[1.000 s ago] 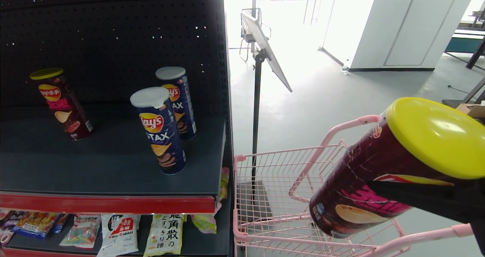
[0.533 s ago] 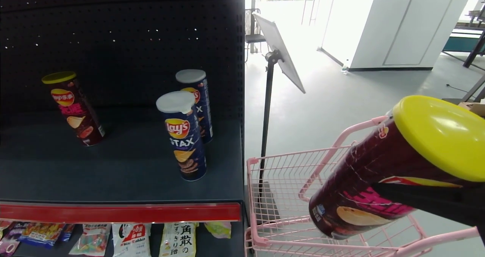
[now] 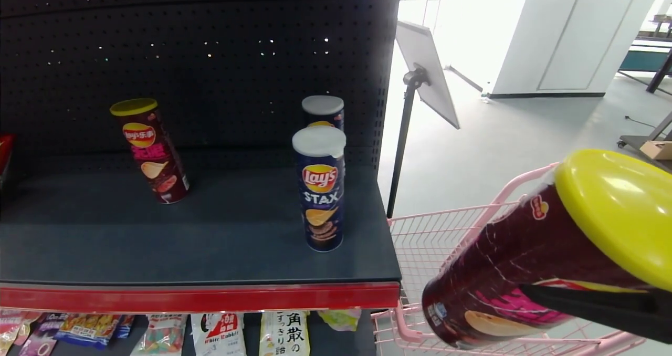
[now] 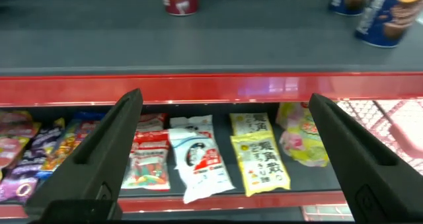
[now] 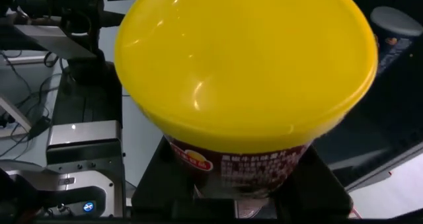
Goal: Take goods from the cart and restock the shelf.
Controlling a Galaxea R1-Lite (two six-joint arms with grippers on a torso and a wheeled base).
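Now | view shifts, shelf [image 3: 210,240] sits further right in frame | right pincer [image 3: 588,303] still grips yellow-lidded can [image 3: 525,261], lower right | left pincer [image 4: 225,98] spread wide

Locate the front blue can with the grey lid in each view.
Head view: front blue can stands on the shelf near its right end, before the rear blue can.
Left wrist view: its lower part, on the shelf above the red strip.
Right wrist view: a grey lid beyond the held can; which blue can's, unclear.
Shared landmark: the red strip, head and left wrist.
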